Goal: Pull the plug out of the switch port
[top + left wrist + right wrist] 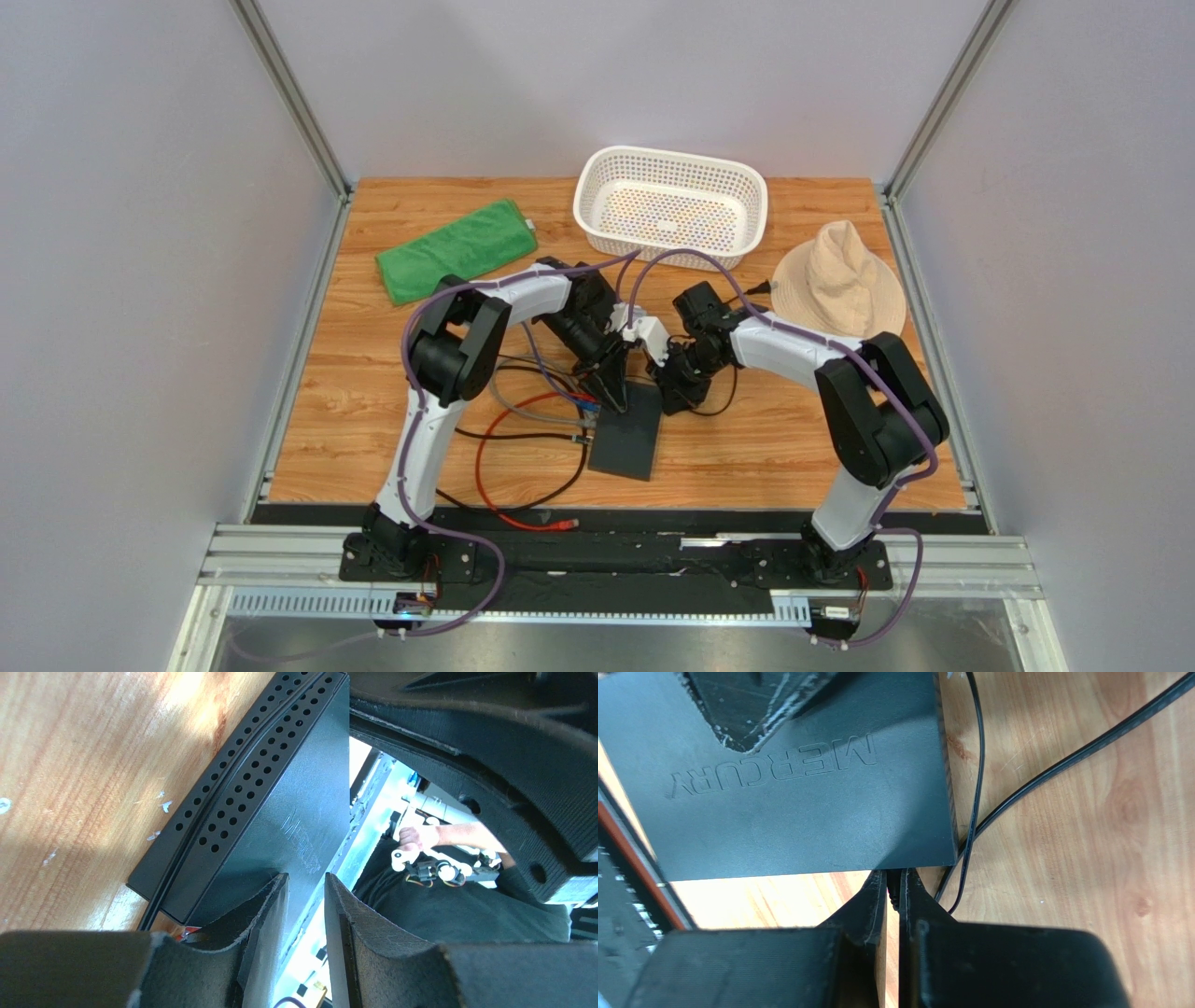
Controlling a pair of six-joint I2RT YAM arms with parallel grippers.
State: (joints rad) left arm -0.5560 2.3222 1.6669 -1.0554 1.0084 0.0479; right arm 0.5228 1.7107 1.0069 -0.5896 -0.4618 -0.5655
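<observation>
The switch (627, 431), a flat matte-black slab, is lying centre frame in the overhead view, on the wood-grain desk (351, 420) between my two arms. My left jaws are standing a narrow slit apart. Their rough black fingers (260, 917) are sitting over the switch's embossed face, beside its perforated side vents. My right jaws are pinching nearly together on a small dark plug (894, 884) at the slab's lower edge, where a thin black cord (978, 749) is curving past the corner. A red cable (478, 455) is looping at lower left. A green cloth (456, 249), a white lattice basket (671, 203) and a floppy beige hat (839, 280) are lining the upper edge.
</observation>
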